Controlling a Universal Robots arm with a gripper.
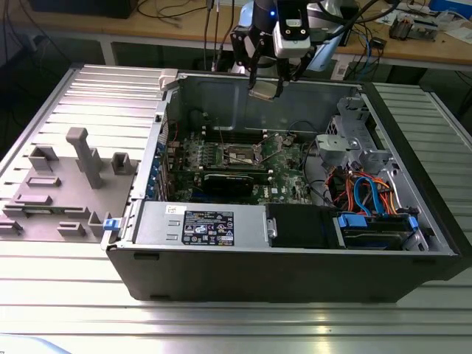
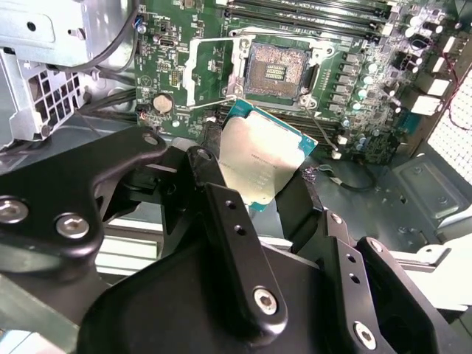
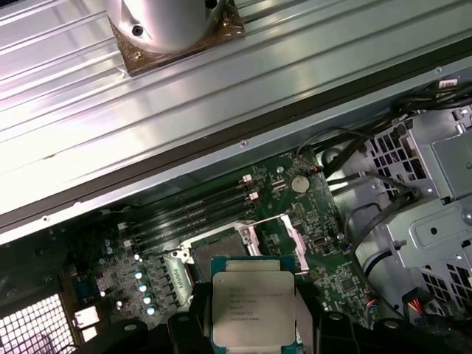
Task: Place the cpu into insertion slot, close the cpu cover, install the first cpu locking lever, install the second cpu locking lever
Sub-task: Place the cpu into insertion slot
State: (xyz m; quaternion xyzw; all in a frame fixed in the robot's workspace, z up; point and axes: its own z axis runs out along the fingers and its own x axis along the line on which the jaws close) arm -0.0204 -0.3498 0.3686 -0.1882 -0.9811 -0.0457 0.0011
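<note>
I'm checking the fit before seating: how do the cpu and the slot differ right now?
The cpu is held in the hand above the board; the slot sits in the board, uncovered and empty. The cpu's top is pale silver; the slot is dark. Both are square.

The gripper (image 2: 254, 181) clamps the cpu (image 2: 259, 158) by two opposite edges between its black fingers (image 2: 221, 214). The cpu's silver top faces the camera, with a green rim showing around it. It is tilted and not seated. The slot (image 2: 274, 70) on the green board (image 2: 173, 74) lies open, its dark contact field exposed. The cover (image 2: 195, 74) is swung aside, just beside the slot. A coin cell (image 2: 162, 103) sits near the cover.
</note>
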